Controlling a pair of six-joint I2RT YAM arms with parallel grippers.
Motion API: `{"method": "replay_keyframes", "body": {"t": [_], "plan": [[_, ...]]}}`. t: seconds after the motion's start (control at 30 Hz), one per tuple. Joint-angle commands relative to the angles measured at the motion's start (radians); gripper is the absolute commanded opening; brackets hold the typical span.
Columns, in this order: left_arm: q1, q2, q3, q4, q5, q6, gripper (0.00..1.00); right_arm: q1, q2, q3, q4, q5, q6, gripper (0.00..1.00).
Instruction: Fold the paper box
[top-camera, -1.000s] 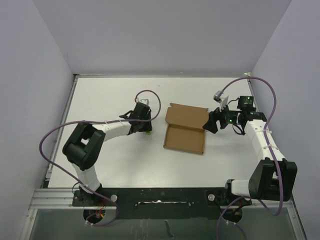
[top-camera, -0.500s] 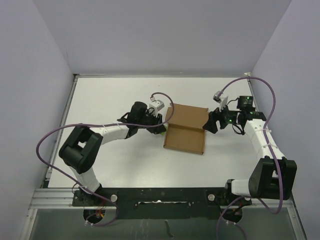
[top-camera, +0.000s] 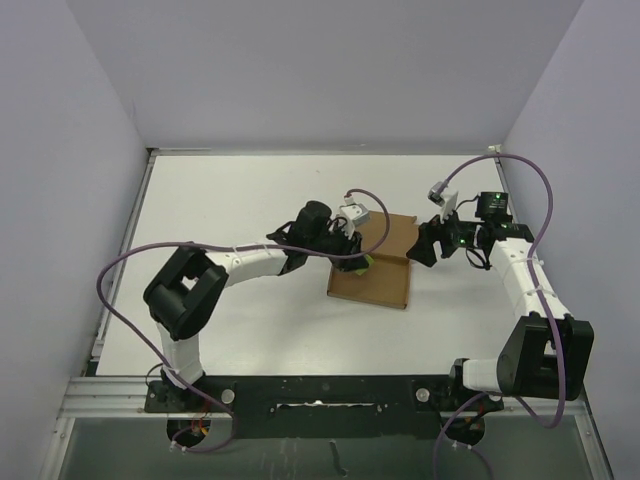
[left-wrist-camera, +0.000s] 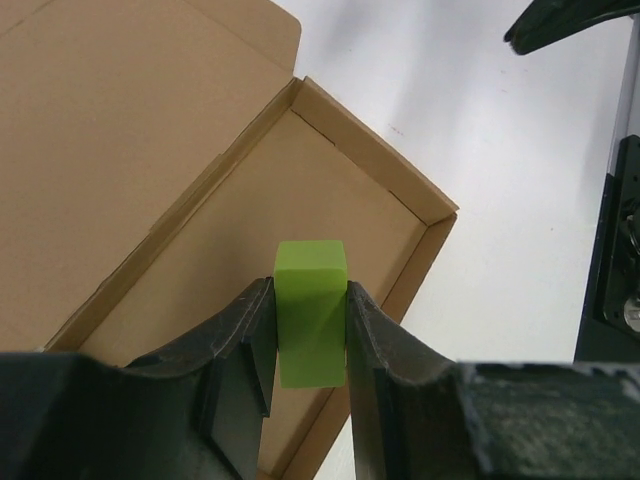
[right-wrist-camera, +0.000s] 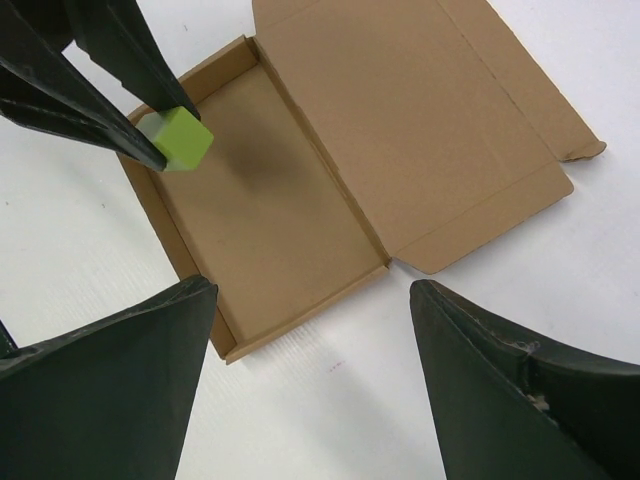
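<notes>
left claw (left-wrist-camera: 310, 292) clamped green block (left-wrist-camera: 311, 268) over paper box (right-wrist-camera: 270, 215) tray, likely to load it | right claw (right-wrist-camera: 312, 288) gaped wide beside it, poised for folding

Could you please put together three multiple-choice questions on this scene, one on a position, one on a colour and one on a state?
1. Where is the green block?
A. Over the tray of the paper box
B. On the bare table
C. On the box's lid flap

2. What colour is the paper box?
A. White
B. Brown
C. Green

3. How does the right end effector stand?
A. Shut on the box
B. Open, holding nothing
C. Shut on the block

Answers:
1 A: the left end effector grips it above the tray floor.
2 B: it is plain brown cardboard throughout.
3 B: it gapes wide and touches nothing.
</notes>
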Motion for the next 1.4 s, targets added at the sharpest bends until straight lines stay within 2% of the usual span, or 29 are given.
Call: {"method": "replay_keyframes", "body": {"t": [0.0,0.63,0.83,1.07,1.2,1.37], "plan": [[-0.016,0.059,0.085,-0.02,-0.036,0.017,0.11,-0.009,-0.008,0.007,0.025,-0.027,-0.003,0.8],[-0.066,0.138,0.181,-0.117,-0.156,0.03,0.18,-0.016,-0.01,0.006,0.027,-0.029,0.002,0.81],[-0.071,0.14,0.183,-0.124,-0.175,0.033,0.26,-0.017,-0.01,0.005,0.027,-0.03,0.002,0.81],[-0.072,0.124,0.181,-0.131,-0.213,0.038,0.45,-0.019,-0.012,0.007,0.027,-0.032,0.002,0.81],[-0.077,0.089,0.174,-0.131,-0.222,0.039,0.52,-0.019,-0.01,0.006,0.027,-0.034,0.004,0.81],[-0.079,0.015,0.118,-0.072,-0.252,0.036,0.53,-0.019,-0.009,0.006,0.027,-0.037,0.003,0.81]]}}
